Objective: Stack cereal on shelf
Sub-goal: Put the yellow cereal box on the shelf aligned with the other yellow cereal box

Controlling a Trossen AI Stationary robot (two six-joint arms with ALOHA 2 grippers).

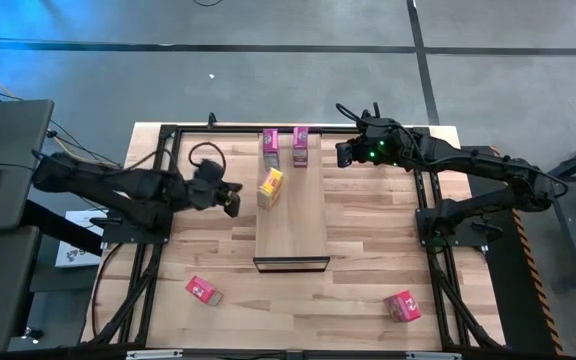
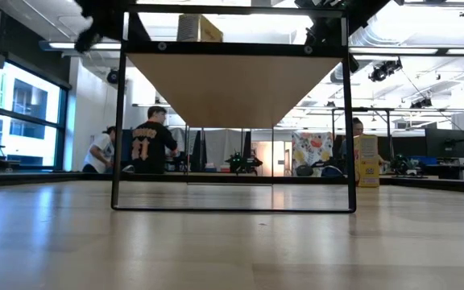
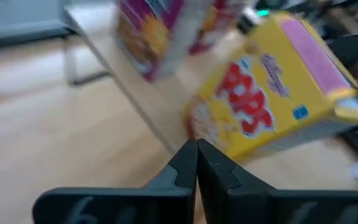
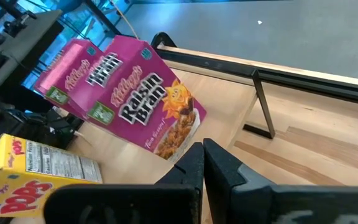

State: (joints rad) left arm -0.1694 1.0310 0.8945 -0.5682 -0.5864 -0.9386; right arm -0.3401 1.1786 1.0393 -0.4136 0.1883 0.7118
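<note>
The shelf [image 1: 293,225] is a pale plank running from near to far at the table's middle, with its dark frame [image 2: 232,208] at the near end. Two magenta cereal boxes [image 1: 270,146] [image 1: 300,146] stand at its far end and also show in the right wrist view [image 4: 138,99]. A yellow box [image 1: 270,187] [image 3: 272,99] stands askew by the shelf's left edge. Two red-pink boxes [image 1: 203,290] [image 1: 402,305] lie on the table near its front. Another yellow box [image 2: 366,161] shows beyond the frame. My left gripper [image 1: 234,200] [image 3: 196,163] is shut, just left of the yellow box. My right gripper [image 1: 342,153] [image 4: 202,163] is shut, just right of the magenta boxes.
Dark metal frame rails [image 1: 148,250] [image 1: 433,250] run along the table's left and right sides and across its far edge. Bare tabletop [image 1: 368,250] lies on both sides of the shelf. People stand in the room [image 2: 151,145] beyond the table.
</note>
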